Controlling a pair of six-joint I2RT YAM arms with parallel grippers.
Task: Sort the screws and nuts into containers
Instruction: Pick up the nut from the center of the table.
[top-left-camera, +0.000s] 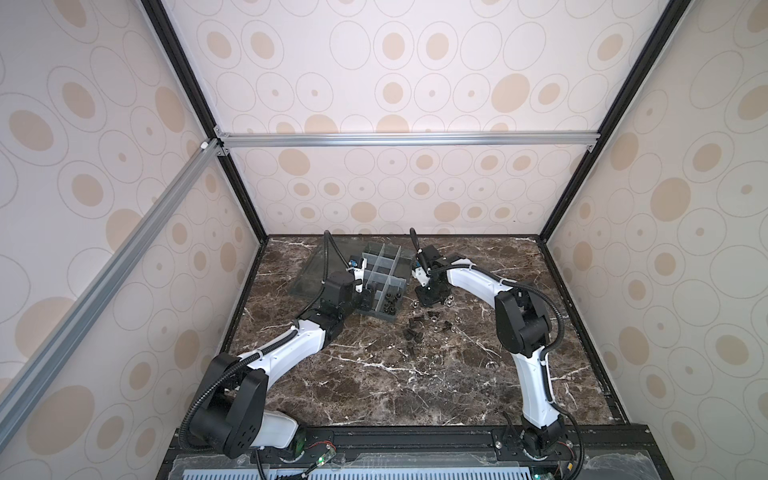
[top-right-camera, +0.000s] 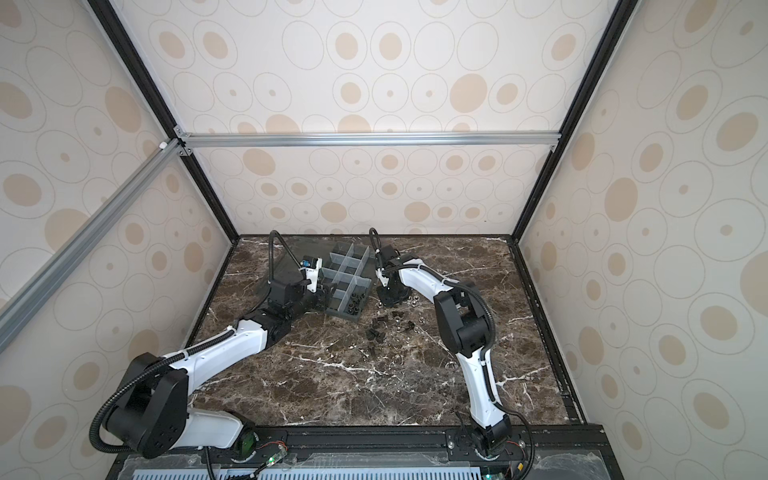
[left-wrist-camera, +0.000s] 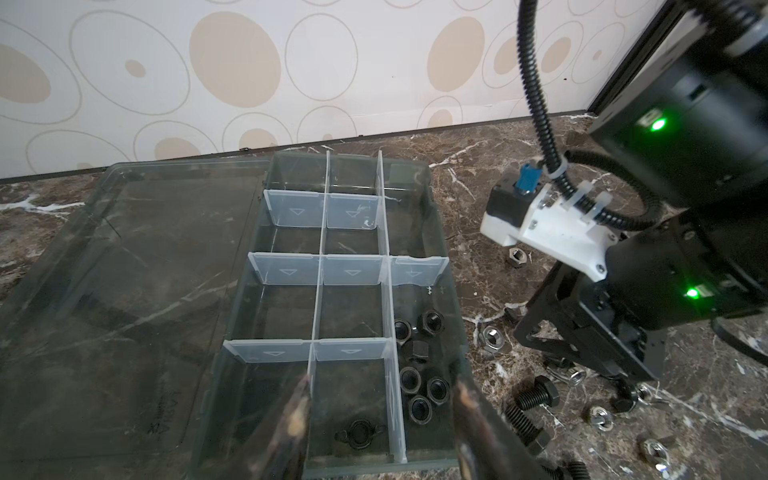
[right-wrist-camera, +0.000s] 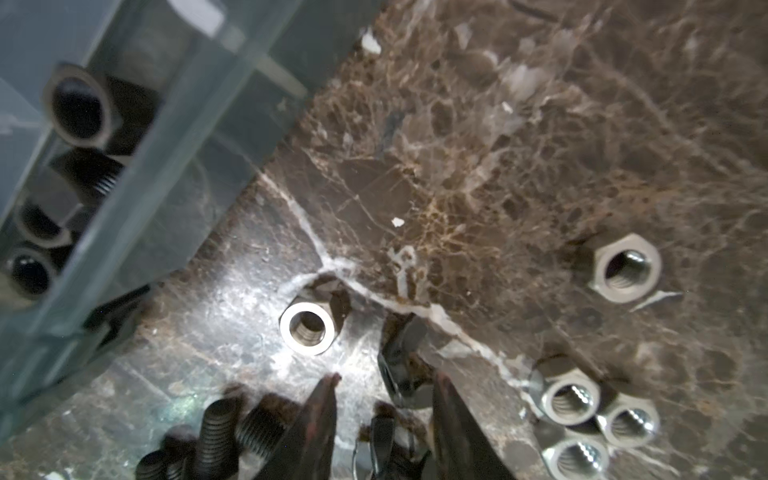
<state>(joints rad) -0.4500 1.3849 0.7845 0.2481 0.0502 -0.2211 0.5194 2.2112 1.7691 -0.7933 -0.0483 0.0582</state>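
The containers are cells of a translucent grey organizer box (top-left-camera: 380, 316) (left-wrist-camera: 351, 272). Its near right cell holds several black nuts (left-wrist-camera: 419, 386), and a black wing nut (left-wrist-camera: 359, 434) lies in the near middle cell. My left gripper (left-wrist-camera: 382, 386) (top-left-camera: 368, 297) hangs open over that middle cell, holding nothing. Just right of the box, my right gripper (right-wrist-camera: 386, 376) (top-left-camera: 430, 297) is low over the marble and open. A small black part (right-wrist-camera: 401, 370) lies between its fingers. Silver nuts (right-wrist-camera: 307, 328) (right-wrist-camera: 619, 270) and black screws (right-wrist-camera: 220, 428) (left-wrist-camera: 534, 395) lie loose around it.
The box's flat clear lid (top-left-camera: 320, 270) (left-wrist-camera: 124, 291) lies open to the left of the cells. More screws and nuts (top-left-camera: 415, 332) are scattered on the marble table (top-left-camera: 395, 386) in front of the box. Patterned walls close in three sides.
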